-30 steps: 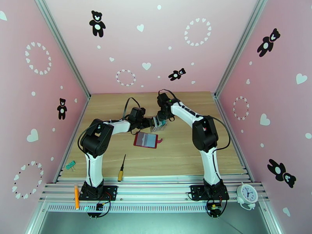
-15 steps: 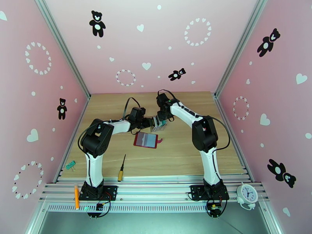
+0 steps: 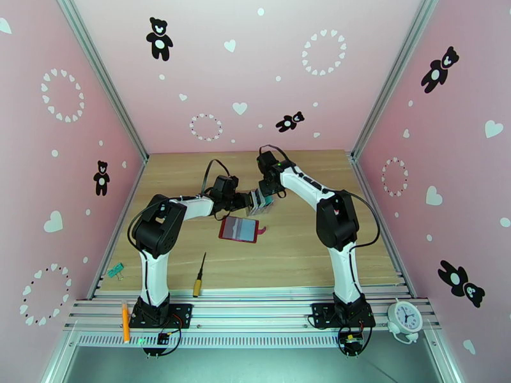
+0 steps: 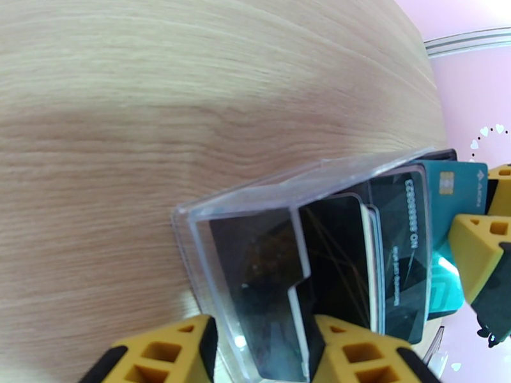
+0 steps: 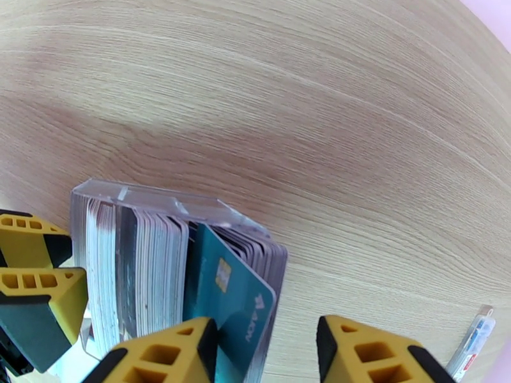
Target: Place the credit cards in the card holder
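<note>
Glossy plastic card (image 5: pixel 233 295), clear plastic rack (image 5: pixel 153 196), wooden table (image 5: pixel 319 90)

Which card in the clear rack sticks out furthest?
The teal card with the gold chip: it juts out past the pale and dark cards in the clear rack.

The teal card (image 5: pixel 233 295) runs off the lower edge (so does the clear rack (image 4: pixel 255 205)), bottom unseen

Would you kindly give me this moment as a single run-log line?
left end effector: clamped on clear rack | right end effector: open, straddling teal card in rack | card holder: lying open, untouched
</note>
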Robot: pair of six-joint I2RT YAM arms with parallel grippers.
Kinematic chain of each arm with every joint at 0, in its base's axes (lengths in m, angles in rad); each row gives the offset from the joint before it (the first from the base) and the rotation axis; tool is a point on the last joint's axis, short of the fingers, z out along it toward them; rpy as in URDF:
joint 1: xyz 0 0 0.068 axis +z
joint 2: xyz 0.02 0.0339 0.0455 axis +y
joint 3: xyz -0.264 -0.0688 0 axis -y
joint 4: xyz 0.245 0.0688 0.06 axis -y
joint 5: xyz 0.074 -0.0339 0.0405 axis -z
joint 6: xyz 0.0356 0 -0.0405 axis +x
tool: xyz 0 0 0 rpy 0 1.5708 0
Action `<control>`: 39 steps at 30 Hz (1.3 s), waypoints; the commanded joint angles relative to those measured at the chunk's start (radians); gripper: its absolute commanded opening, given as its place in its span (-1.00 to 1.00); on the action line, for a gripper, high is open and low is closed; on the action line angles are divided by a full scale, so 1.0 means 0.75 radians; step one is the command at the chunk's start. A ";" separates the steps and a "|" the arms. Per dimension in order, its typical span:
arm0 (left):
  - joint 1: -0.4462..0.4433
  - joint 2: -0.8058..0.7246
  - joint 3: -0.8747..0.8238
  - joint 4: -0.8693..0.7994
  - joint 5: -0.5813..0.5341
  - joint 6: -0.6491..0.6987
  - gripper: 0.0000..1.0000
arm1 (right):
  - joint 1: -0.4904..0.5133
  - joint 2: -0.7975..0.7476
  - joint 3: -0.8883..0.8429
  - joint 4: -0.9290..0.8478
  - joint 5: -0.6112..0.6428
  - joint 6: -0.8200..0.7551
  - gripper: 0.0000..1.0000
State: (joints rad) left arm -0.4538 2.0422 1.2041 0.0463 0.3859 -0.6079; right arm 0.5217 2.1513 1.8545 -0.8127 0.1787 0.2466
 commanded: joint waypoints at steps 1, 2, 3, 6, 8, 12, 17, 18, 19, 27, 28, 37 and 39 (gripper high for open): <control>0.012 0.054 0.008 -0.062 -0.026 -0.010 -0.12 | -0.017 -0.055 0.017 -0.060 0.044 -0.005 -0.10; 0.012 0.054 0.008 -0.062 -0.027 -0.010 -0.12 | -0.015 -0.056 0.016 -0.058 0.039 -0.005 -0.12; 0.012 0.054 0.007 -0.062 -0.026 -0.010 -0.12 | -0.015 -0.055 0.014 -0.059 0.038 -0.005 -0.14; 0.012 0.053 0.007 -0.062 -0.026 -0.010 -0.12 | -0.014 -0.055 0.014 -0.058 0.031 -0.005 -0.23; 0.012 0.056 0.008 -0.062 -0.026 -0.010 -0.12 | -0.010 -0.058 0.014 -0.058 0.029 -0.005 -0.29; 0.012 0.056 0.007 -0.062 -0.028 -0.008 -0.12 | -0.006 -0.063 0.015 -0.061 0.034 -0.007 -0.37; 0.012 0.058 0.010 -0.062 -0.025 -0.008 -0.12 | -0.002 -0.068 0.017 -0.067 0.044 -0.005 -0.53; 0.012 0.055 0.009 -0.062 -0.027 -0.008 -0.12 | -0.001 -0.071 0.018 -0.068 0.045 -0.005 -0.56; 0.012 0.055 0.009 -0.062 -0.028 -0.008 -0.12 | -0.001 -0.073 0.018 -0.068 0.046 -0.006 -0.59; 0.012 0.054 0.008 -0.062 -0.028 -0.008 -0.12 | 0.006 -0.087 0.028 -0.074 0.038 -0.002 -0.68; 0.013 0.053 0.008 -0.063 -0.027 -0.008 -0.12 | 0.006 -0.090 0.029 -0.074 0.028 0.001 -0.70; 0.013 0.040 0.004 -0.058 -0.023 -0.004 -0.12 | 0.011 -0.136 0.031 -0.059 -0.150 0.052 -0.82; 0.012 0.036 0.001 -0.054 -0.018 -0.004 -0.12 | 0.012 -0.145 0.028 -0.054 -0.196 0.070 -0.84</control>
State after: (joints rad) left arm -0.4538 2.0449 1.2076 0.0463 0.3859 -0.6083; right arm 0.5327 2.1006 1.8545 -0.8181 0.0731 0.2813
